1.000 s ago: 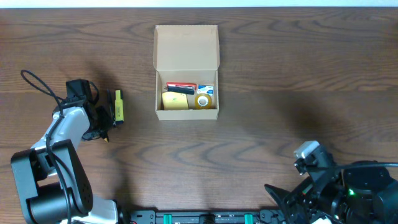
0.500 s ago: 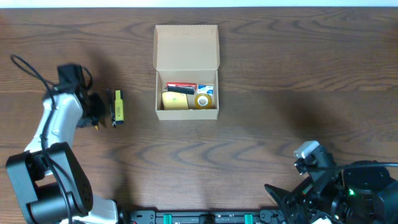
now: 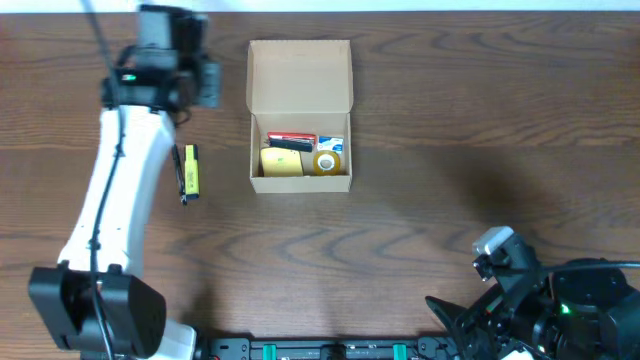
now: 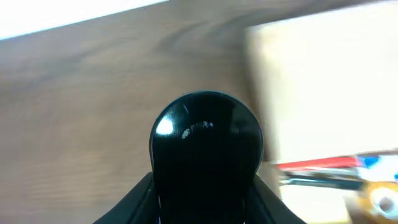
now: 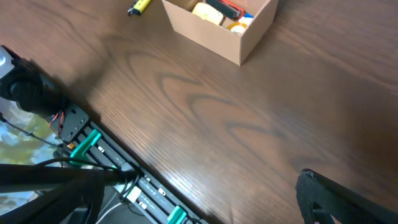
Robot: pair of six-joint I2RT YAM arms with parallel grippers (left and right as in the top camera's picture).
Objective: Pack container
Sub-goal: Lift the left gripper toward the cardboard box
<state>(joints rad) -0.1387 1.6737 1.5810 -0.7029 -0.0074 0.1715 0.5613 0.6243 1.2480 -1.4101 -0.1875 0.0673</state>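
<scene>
Box [image 3: 300,115] in the upper middle of the top view, on the brown table [image 3: 450,150]. Lid flap open and laid back toward the top edge. Inside, packed close together: a yellow block [image 3: 282,162] at the lower left, a tape roll [image 3: 325,162] at the lower right, a red and black thing [image 3: 292,140] along the top, and a blue and white thing [image 3: 336,146] in the upper right corner.

Yellow pen [image 3: 188,172] flat on the table, left of the box and apart from it. Nothing touching the pen.

Left gripper [image 3: 205,85] at the upper left of the top view, just left of the box lid, at the end of a long white arm [image 3: 115,190]. Jaws partly closed, most likely on something. Left wrist view all blurry: a black round shape [image 4: 206,155] in the middle, the pale box on the right side.

Right gripper [image 3: 450,318] low at the bottom right of the top view, well apart from the box. Jaws spread wide, nothing between them. In the right wrist view, one dark finger [image 5: 323,193] in each lower corner, with the box far off at the top middle and the pen at the top left.
</scene>
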